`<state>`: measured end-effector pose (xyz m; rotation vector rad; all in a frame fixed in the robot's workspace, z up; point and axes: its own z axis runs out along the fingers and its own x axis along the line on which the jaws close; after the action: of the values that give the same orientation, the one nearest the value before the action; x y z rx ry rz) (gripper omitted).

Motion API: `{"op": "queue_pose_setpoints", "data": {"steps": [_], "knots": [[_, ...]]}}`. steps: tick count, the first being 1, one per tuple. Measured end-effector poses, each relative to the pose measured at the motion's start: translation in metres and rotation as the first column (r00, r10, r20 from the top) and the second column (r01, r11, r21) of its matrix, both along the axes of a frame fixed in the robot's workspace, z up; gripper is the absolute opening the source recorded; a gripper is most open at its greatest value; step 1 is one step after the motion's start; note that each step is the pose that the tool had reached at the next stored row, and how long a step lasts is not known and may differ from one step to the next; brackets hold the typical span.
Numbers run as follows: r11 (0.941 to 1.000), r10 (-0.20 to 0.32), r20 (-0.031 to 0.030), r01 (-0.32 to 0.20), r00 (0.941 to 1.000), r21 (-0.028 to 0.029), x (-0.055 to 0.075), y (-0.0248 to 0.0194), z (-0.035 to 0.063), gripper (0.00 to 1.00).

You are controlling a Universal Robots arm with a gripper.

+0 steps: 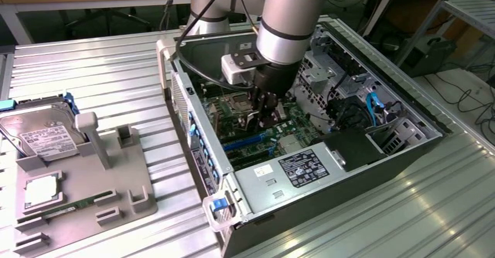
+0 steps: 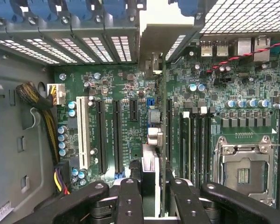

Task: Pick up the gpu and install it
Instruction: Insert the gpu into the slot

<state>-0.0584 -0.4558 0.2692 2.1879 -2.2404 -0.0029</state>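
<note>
The pincer [image 2: 149,196] grips the thin gpu [image 2: 163,140] edge-on above the green motherboard [image 2: 116,84].

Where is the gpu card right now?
The gpu is inside the open computer case, held edge-on in the gripper just above the green motherboard, beside its long black slots.
</note>
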Motion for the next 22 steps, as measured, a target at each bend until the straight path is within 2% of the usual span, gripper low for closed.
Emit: {"op": "queue_pose_setpoints", "data": {"steps": [3, 22], "knots": [[1.0000, 0.000, 0.0002, 0.000, 1.0000, 0.0008, -0.0009, -0.0012, -0.0010, 0.27], [1.0000, 0.000, 0.0001, 0.000, 1.0000, 0.0011, -0.0084, -0.0013, -0.0088, 0.27]]}}
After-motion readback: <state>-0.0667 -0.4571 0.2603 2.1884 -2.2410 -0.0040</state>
